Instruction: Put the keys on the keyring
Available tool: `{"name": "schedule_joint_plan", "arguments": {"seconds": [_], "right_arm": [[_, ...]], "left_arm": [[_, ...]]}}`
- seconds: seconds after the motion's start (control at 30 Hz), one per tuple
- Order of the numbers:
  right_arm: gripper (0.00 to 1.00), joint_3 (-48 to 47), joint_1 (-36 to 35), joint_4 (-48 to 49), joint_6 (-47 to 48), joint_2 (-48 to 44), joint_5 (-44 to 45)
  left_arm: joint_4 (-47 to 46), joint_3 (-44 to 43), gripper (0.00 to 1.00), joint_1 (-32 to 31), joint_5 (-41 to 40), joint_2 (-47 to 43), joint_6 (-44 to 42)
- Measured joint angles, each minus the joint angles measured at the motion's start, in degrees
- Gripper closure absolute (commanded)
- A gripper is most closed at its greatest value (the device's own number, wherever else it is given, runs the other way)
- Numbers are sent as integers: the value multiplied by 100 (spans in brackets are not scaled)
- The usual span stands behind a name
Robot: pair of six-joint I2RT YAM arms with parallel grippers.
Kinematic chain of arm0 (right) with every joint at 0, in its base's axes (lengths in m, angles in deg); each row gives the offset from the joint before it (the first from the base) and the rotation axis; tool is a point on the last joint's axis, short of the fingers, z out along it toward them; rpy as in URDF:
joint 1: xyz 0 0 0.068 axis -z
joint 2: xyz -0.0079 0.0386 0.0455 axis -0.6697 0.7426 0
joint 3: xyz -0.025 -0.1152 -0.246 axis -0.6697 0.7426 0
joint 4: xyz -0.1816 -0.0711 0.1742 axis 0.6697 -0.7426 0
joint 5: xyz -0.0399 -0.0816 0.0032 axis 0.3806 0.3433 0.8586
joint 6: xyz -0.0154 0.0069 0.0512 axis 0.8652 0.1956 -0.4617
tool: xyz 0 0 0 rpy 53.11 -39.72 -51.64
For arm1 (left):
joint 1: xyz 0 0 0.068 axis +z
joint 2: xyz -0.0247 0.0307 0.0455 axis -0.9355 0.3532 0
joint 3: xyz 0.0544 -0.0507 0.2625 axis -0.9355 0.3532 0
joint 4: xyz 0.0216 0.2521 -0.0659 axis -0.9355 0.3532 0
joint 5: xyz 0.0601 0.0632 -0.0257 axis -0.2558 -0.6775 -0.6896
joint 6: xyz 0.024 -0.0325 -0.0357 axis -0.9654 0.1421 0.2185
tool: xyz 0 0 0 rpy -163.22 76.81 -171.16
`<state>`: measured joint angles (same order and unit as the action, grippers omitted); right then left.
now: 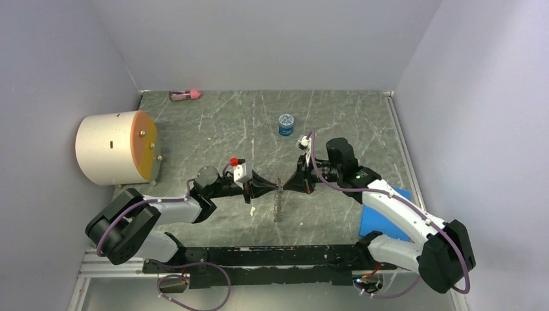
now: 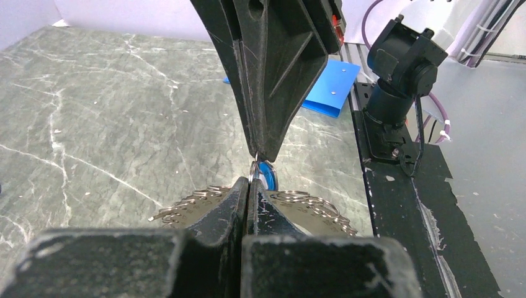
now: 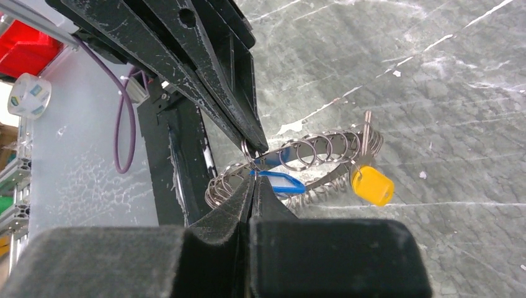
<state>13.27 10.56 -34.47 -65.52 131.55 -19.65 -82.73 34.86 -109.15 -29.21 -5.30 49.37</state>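
Threading stage: my left gripper (image 1: 273, 188) pinched keyring (image 1: 278, 206), right gripper (image 1: 286, 186) from 3 o'clock clamped blue key (image 3: 282, 184); next needed careful twist.

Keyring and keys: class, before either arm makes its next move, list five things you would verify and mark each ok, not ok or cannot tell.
1. The left gripper is shut on a loop of the coiled grey metal keyring: ok.
2. The right gripper is shut beside the blue-tagged metal key; whether it truly pinches it: cannot tell.
3. Blue-tagged metal key threaded onto the ring: cannot tell.
4. The yellow-headed metal key hangs against the coils; whether it is threaded on: cannot tell.
5. The small round blue jar stands well away from both grippers: ok.
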Motion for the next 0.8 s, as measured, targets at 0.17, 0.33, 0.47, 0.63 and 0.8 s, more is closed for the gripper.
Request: {"name": "schedule_joint_plan", "arguments": {"seconds": [0.17, 0.33, 0.47, 0.63, 0.8], "right_arm": [[100, -11, 7, -46, 13, 140, -9], [100, -76, 7, -52, 15, 358, -116], [98, -133, 7, -48, 26, 527, -219], [62, -173, 11, -111, 138, 627, -267], [38, -162, 28, -267, 321, 448, -83]], "left_arm": [[-48, 26, 97, 0, 0, 0, 9], [-142, 28, 97, 0, -2, 2, 50], [-201, 57, 98, 0, -9, 2, 72], [-339, 103, 97, 0, -39, 13, 114], [-527, 103, 97, 2, -59, 13, 114]]}}
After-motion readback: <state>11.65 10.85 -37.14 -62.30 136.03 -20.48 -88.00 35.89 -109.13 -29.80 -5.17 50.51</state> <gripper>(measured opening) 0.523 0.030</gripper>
